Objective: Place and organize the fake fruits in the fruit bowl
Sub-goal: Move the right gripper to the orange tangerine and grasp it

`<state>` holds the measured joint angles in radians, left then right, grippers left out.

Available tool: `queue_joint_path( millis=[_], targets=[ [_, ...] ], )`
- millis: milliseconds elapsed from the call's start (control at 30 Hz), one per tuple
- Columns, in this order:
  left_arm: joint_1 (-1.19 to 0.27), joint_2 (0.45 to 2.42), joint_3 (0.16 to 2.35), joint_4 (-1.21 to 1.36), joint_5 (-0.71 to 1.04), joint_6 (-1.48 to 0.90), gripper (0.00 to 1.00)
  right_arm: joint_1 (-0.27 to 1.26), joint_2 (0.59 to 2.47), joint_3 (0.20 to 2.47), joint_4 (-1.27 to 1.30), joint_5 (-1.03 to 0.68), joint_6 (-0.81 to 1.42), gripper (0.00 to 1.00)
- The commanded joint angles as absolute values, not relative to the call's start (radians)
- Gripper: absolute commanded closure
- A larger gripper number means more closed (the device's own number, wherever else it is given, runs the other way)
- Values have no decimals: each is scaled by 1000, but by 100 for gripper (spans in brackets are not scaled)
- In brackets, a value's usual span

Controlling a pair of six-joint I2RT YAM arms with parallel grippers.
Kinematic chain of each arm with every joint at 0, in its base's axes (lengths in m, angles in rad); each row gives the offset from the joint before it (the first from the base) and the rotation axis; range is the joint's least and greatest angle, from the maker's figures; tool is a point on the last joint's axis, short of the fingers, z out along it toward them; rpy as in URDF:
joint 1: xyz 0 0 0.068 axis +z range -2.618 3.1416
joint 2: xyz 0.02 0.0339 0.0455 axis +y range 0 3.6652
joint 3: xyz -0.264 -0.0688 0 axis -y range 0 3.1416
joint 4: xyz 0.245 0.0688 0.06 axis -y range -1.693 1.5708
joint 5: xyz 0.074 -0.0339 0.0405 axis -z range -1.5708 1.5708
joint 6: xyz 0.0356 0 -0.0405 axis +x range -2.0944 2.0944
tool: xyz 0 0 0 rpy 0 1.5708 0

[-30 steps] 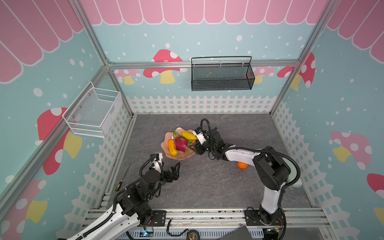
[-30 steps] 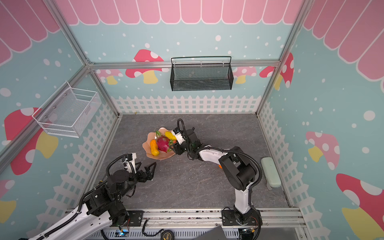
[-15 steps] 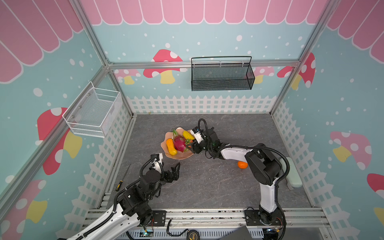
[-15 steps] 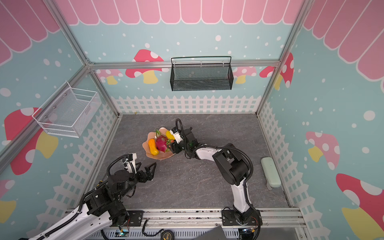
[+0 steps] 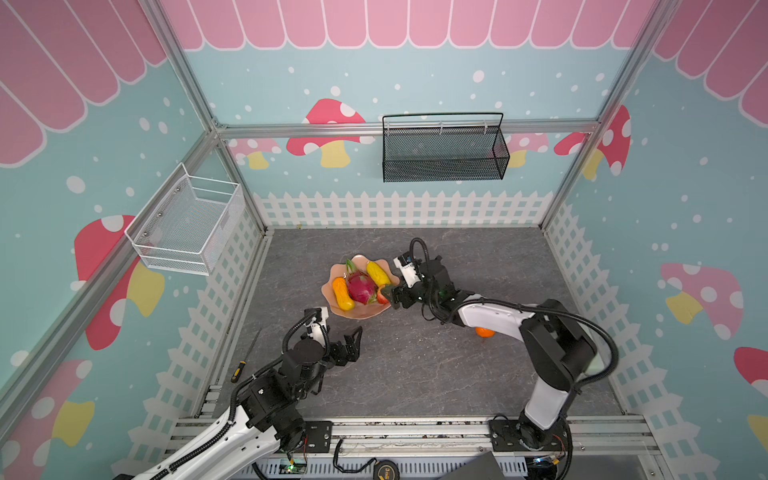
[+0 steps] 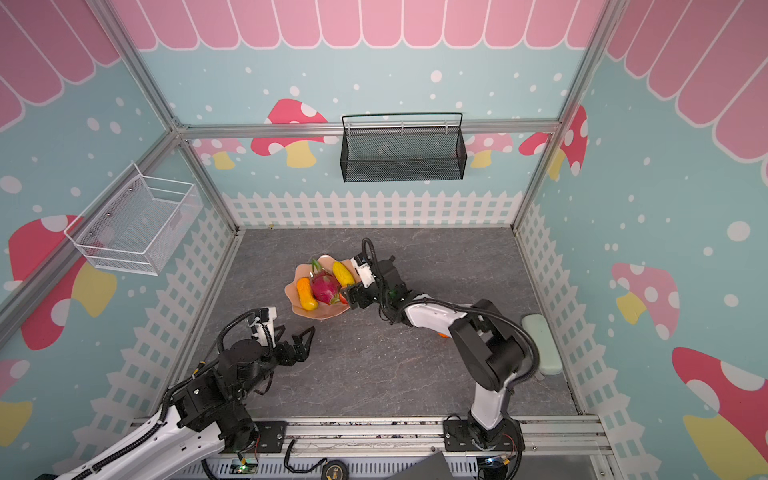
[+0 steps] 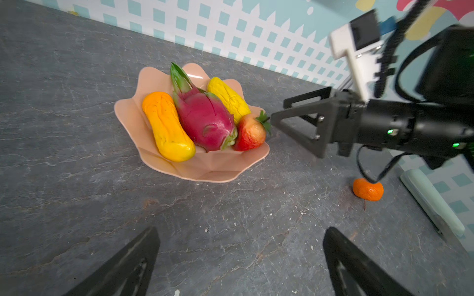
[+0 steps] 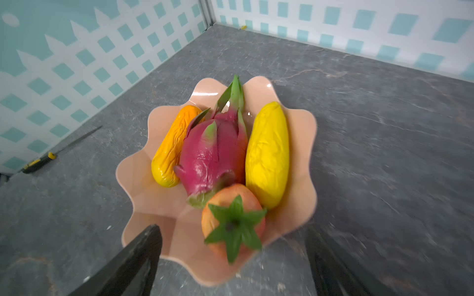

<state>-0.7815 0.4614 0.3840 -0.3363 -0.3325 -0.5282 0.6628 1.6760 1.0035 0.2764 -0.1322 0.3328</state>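
Right end effector [image 7: 278, 112]: jaws spread wide, nothing between them. It sits low at the edge of the fruit bowl [image 7: 205, 174] on the side nearest the right arm. In the left wrist view one fingertip lies just beside the green leaves of the strawberry [image 7: 250, 133]; whether they touch cannot be told. In the right wrist view the strawberry lies ahead of both fingers, not gripped.

Left end effector [image 7: 241, 229]: jaws spread wide, holding nothing, over bare desk [image 7: 77, 200], near the bowl but clear of it.

Bowl: stands on the desk toward the back, left of centre in both top views. Contents:
- Dragon fruit [image 7: 205, 118] in the middle, green tip over the far rim.
- Orange-yellow oblong fruit [image 7: 166, 125] touching one flank of it.
- Yellow oblong fruit [image 7: 228, 97] along the other flank.
- Strawberry against the dragon fruit's blunt end, close to the rim.

Round orange [image 7: 368, 189]: outside the bowl, on the desk, well apart from it, partly hidden under the right arm in a top view [image 5: 484, 331].
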Motion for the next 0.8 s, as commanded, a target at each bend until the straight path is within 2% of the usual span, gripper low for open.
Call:
queue_joint_path(
  millis=[0, 67, 167, 367, 533, 667, 767],
  targets=[
    [-777, 494, 342, -221, -160, -496, 1, 589, 1490, 881, 88, 122, 477, 7],
    [-783, 554, 316, -107, -76, -501, 1, 485, 1371, 765, -23, 122, 563, 5],
    [-830, 700, 315, 41, -53, -491, 1, 365, 1242, 643, -159, 142, 636, 4],
    [-920, 1006, 441, 131, -102, -463, 1, 335, 1113, 571, -312, 223, 668, 3],
    [-963, 1087, 460, 208, -99, -482, 0, 324, 1115, 550, -367, 204, 677, 4],
    [-971, 1089, 450, 208, -125, -488, 1, 324, 1098, 488, -308, 177, 681, 6],
    [-971, 1084, 452, 192, -135, -489, 1, 324, 1112, 481, -279, 163, 674, 10]
  ],
)
